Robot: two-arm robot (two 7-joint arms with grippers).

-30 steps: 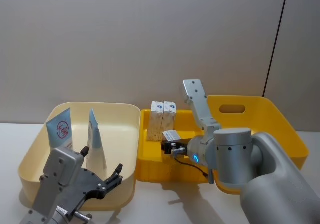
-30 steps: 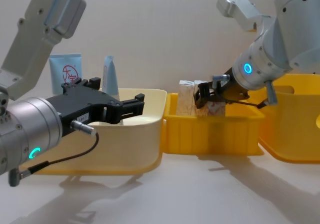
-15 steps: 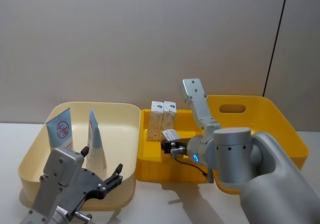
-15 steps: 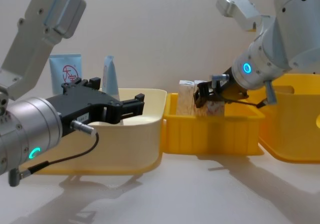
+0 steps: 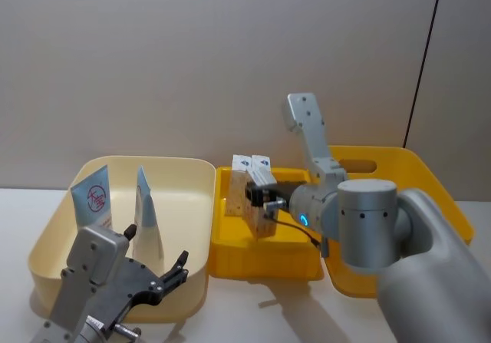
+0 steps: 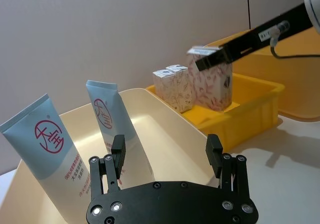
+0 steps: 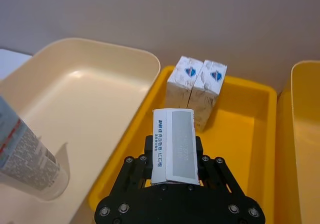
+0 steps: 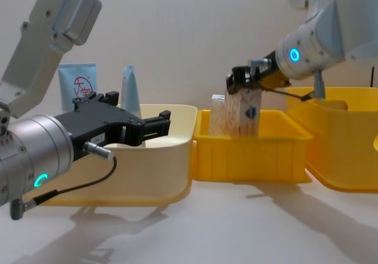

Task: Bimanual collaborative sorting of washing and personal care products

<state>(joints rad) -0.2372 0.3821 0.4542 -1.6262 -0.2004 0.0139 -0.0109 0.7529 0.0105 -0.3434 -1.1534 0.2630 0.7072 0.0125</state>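
Claw at work: right claw [image 7: 173, 150] clamped on the top end of one carton, the held carton [image 7: 174, 131], over the small yellow tray [image 5: 261, 262]. The arm reaches in from the robot's right.
Claw idle: left claw [image 6: 166, 148] spread wide and empty, low on the robot's left, by the near side of the cream bin [image 5: 193, 205].
Table: white top [image 5: 268, 312] carrying all three containers.
Big yellow bin: [image 5: 433, 186] farthest to the robot's right, with a handle slot in its back wall; it touches the small yellow tray.
Cream bin: on the robot's left, just beside the small yellow tray.
Small yellow tray: sits between the two bins.
Tubes: two light-blue tubes stand cap-down in the cream bin. The logo tube [image 5: 93, 197] faces forward at the far left. The second tube [image 5: 146, 214] is seen edge-on, near it and toward the tray.
Standing cartons: a beige speckled pair [image 7: 197, 88], upright and touching side by side, at the tray's back corner nearest the cream bin.
Held carton: upright, in front of the pair. Its lower end is hidden by the tray wall in the chest view, so cannot tell whether it touches the floor.
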